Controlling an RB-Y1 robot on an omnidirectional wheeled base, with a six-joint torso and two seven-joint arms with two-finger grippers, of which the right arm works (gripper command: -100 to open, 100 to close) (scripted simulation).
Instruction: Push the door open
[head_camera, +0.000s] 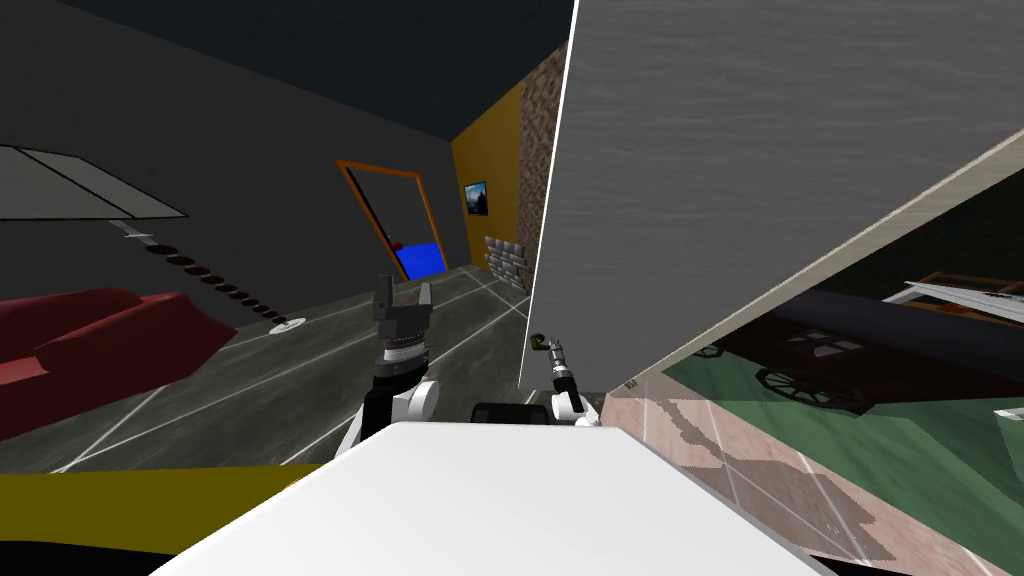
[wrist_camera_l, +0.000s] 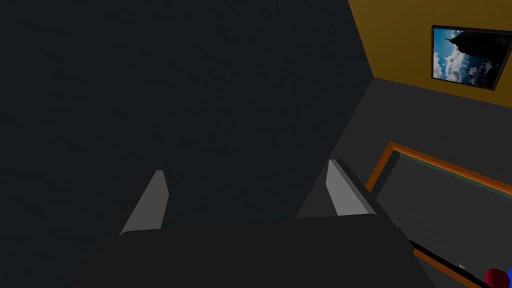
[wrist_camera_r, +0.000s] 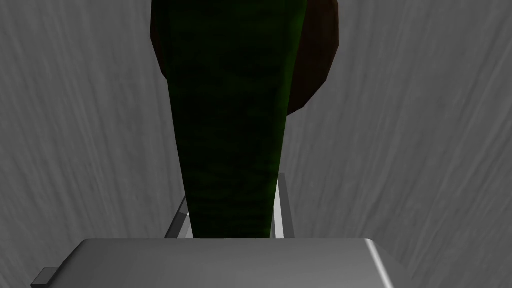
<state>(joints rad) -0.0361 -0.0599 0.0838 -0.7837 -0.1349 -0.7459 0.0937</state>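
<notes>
The grey door stands swung partly open at my right, its free edge running down to my right hand. My right gripper reaches up to the small dark handle near that edge. In the right wrist view the dark green lever handle runs out from between the fingers, which press its sides, so my right gripper is shut on it; a brown round plate sits behind it on the grey door face. My left gripper is raised to the left of the door, and in its wrist view the gripper is open and holds nothing.
A red sofa and a floor lamp stand at the left. An orange-framed doorway and a stone fireplace lie ahead. Past the door's lower edge I see a green floor with dark furniture.
</notes>
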